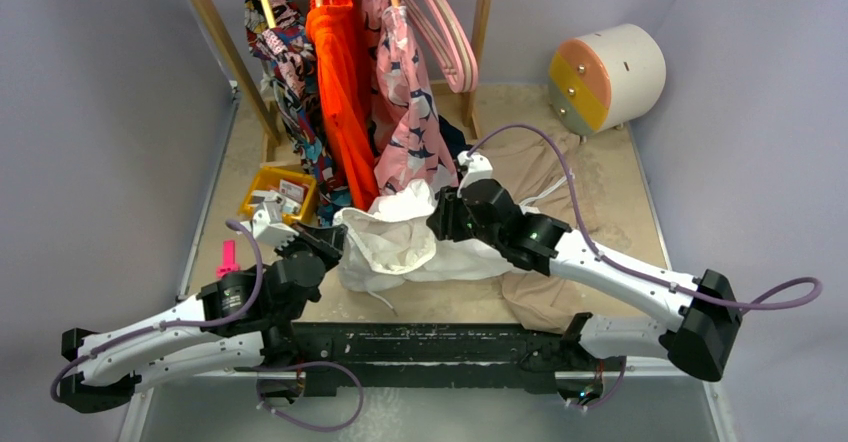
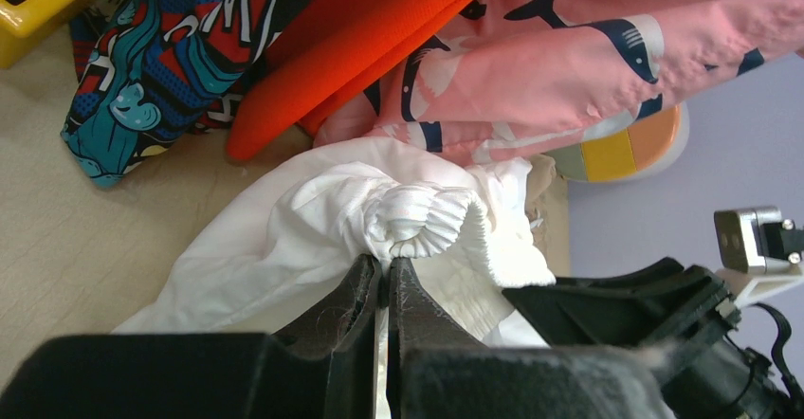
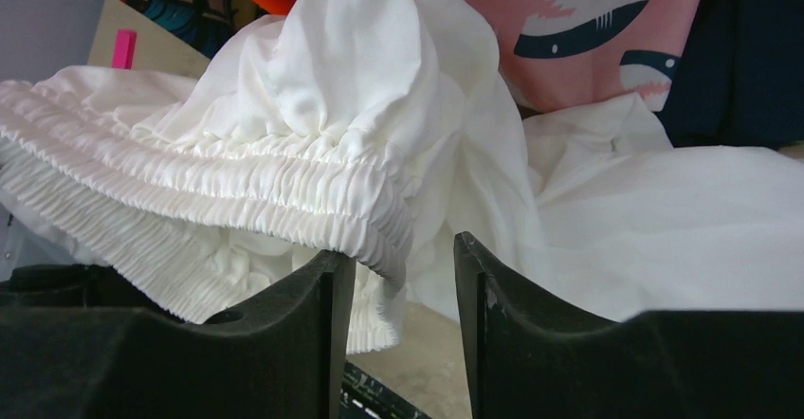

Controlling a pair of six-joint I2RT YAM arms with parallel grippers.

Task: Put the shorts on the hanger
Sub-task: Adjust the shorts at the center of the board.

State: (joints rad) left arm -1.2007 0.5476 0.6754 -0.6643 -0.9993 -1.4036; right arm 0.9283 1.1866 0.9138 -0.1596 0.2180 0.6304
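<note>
As both arms reach inward over the tabletop (image 1: 625,172), the white shorts (image 1: 395,242) sit bunched between them in a crumpled heap, near the front edge and just in front of the clothes rack (image 1: 215,47). The left gripper (image 2: 384,272) has its fingers pressed together on a fold of the fabric just below the gathered elastic waistband. In the left wrist view the waistband puckers into a tight rosette above the fingertips. The right gripper (image 3: 400,248) stands with its fingers apart. The ribbed edge of the waistband drapes over one finger and dips into the gap, with more white cloth hanging behind both fingers.

A thin white drawstring (image 1: 383,297) trails from the heap toward the near edge. On the right side the shorts lie against a tan garment (image 1: 540,297) spread over that half of the tabletop.

On the wooden rack behind hang a comic-print garment (image 1: 285,52), an orange one (image 1: 340,72) and a pink one patterned with navy-and-white sharks (image 1: 405,122), whose lower end comes down just behind the shorts. A cluster of pink hangers (image 1: 450,37) hangs at the rack's right end, well apart from the shorts.

A yellow bin (image 1: 280,192) sits at the foot of the rack on the left. A small pink object (image 1: 228,259) lies near the tabletop's left edge. A cream drum with a yellow-and-orange face (image 1: 605,77) stands at the far right corner.
</note>
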